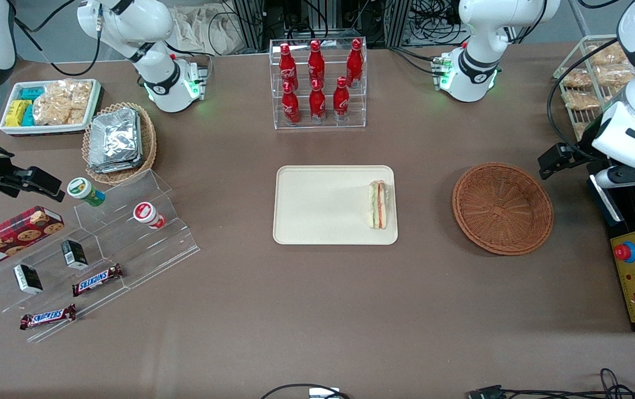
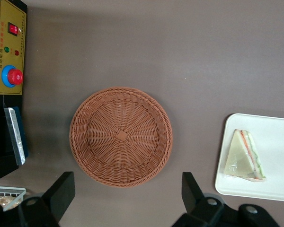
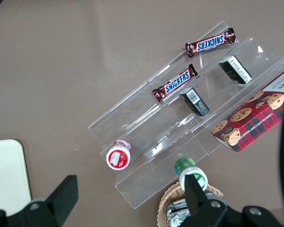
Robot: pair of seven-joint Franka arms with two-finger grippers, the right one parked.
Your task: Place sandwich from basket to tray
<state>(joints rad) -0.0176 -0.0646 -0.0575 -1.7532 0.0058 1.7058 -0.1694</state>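
The sandwich (image 1: 378,204) (image 2: 245,157), a wrapped white wedge with green and red layers, lies on the cream tray (image 1: 317,221) (image 2: 274,132), at the end nearest the basket. The reddish-brown wicker basket (image 1: 502,208) (image 2: 120,136) stands beside the tray, toward the working arm's end of the table, with nothing in it. My left gripper (image 1: 551,162) (image 2: 127,196) hangs above the table just past the basket's rim, toward the working arm's end. It is open, and only bare tabletop and the basket's edge show between its fingers.
A clear rack of red bottles (image 1: 318,83) stands farther from the front camera than the tray. A black control box with a red button (image 1: 634,271) and a wire rack of snack packs (image 1: 592,83) sit at the working arm's end. Acrylic steps with snacks (image 1: 101,244) lie toward the parked arm's end.
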